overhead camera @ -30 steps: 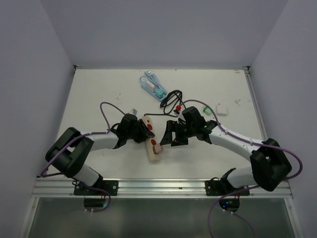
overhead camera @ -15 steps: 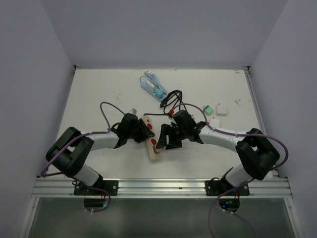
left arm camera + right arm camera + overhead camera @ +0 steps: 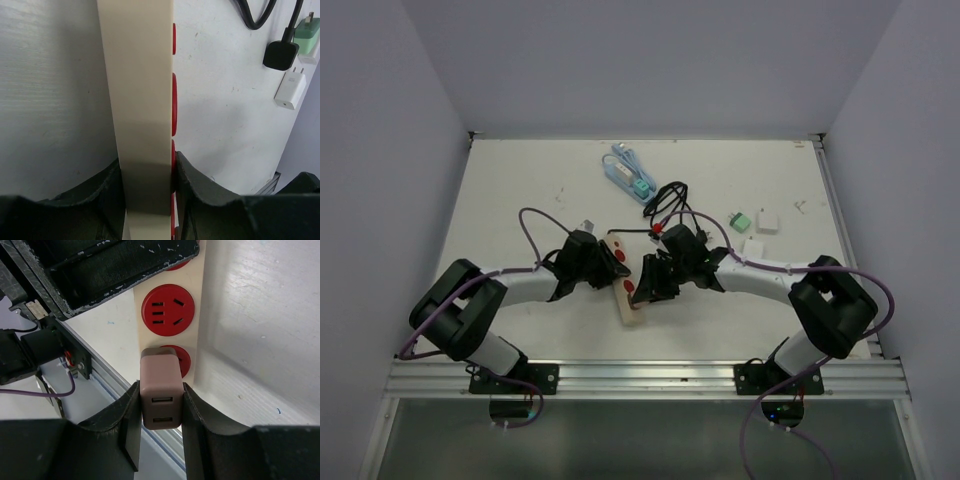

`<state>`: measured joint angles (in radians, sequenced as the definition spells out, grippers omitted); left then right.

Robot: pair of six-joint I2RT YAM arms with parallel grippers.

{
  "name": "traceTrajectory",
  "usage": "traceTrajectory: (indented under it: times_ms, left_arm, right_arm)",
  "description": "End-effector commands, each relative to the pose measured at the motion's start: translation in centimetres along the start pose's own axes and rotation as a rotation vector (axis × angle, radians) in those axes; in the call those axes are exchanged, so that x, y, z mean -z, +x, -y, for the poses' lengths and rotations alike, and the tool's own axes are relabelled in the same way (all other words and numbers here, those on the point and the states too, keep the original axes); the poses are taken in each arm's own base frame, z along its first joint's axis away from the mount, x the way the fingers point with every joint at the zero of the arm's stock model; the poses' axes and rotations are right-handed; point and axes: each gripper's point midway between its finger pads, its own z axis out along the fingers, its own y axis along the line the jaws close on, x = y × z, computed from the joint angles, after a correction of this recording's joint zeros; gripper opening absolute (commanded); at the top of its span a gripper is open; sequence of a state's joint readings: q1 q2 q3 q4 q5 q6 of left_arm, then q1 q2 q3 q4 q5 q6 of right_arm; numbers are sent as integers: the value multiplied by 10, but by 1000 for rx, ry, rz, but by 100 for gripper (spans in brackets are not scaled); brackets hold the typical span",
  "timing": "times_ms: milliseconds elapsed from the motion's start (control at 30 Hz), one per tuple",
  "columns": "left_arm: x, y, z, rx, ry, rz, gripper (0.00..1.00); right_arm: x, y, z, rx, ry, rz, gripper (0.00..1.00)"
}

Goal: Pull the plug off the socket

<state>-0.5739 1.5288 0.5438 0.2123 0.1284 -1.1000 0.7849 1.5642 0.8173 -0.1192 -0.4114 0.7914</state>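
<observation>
At mid-table, towards the near edge | left gripper (image 3: 147, 175) clamps the power strip (image 3: 630, 312) | right gripper (image 3: 161, 412) pinches the plug (image 3: 159, 380), seated in a red socket (image 3: 184, 361) | risk: I pull crooked, the pins bind, and the strip twists out of the left clamp or lifts.

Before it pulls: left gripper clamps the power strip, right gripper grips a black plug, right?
Not black. The right wrist view shows the right gripper closed on a dusty-pink USB charger plug. The left gripper does clamp the power strip.
</observation>
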Motion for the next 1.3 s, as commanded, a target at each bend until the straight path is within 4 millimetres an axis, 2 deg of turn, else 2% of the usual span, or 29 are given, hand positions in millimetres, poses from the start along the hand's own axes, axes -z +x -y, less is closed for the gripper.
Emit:
traceTrajectory:
  times_ms: [0, 33, 100, 233, 433, 667, 767, 900, 967, 1167, 1200, 1267]
  left_arm:
    - [9, 11, -46, -3, -160, -2, 43]
    - [11, 12, -46, -7, -159, -5, 55]
    - [16, 14, -47, -9, -154, -10, 69]
    - [23, 22, -47, -14, -135, -41, 77]
    - [27, 40, -44, -15, -89, -124, 76]
    - [21, 56, -38, -8, -58, -171, 71]
    - [19, 60, -41, 8, -60, -179, 65]
    - [16, 60, -43, 15, -70, -176, 49]
    - [15, 59, -43, 15, -73, -172, 44]
    - [15, 59, -44, 16, -78, -170, 17]
    - [15, 58, -44, 18, -79, -167, 8]
    - [16, 57, -45, 20, -83, -162, 0]
  right_arm:
    - [3, -14, -5, 54, 13, 43, 0]
    - [3, -15, -4, 59, 17, 41, 0]
    - [3, -14, -4, 73, 17, 33, 0]
    - [4, -18, -7, 96, 18, 34, 0]
    - [1, -18, -13, 132, -5, 2, 0]
    - [-3, -20, -18, 115, -45, -7, 0]
    - [-2, -21, -17, 110, -51, -11, 0]
    - [-4, -20, -15, 99, -60, -15, 0]
    - [-4, -20, -15, 91, -66, -15, 0]
    - [-3, -19, -12, 80, -77, -16, 0]
    - [-4, -18, -10, 74, -75, -19, 0]
    - [-3, -18, -8, 66, -76, -17, 0]
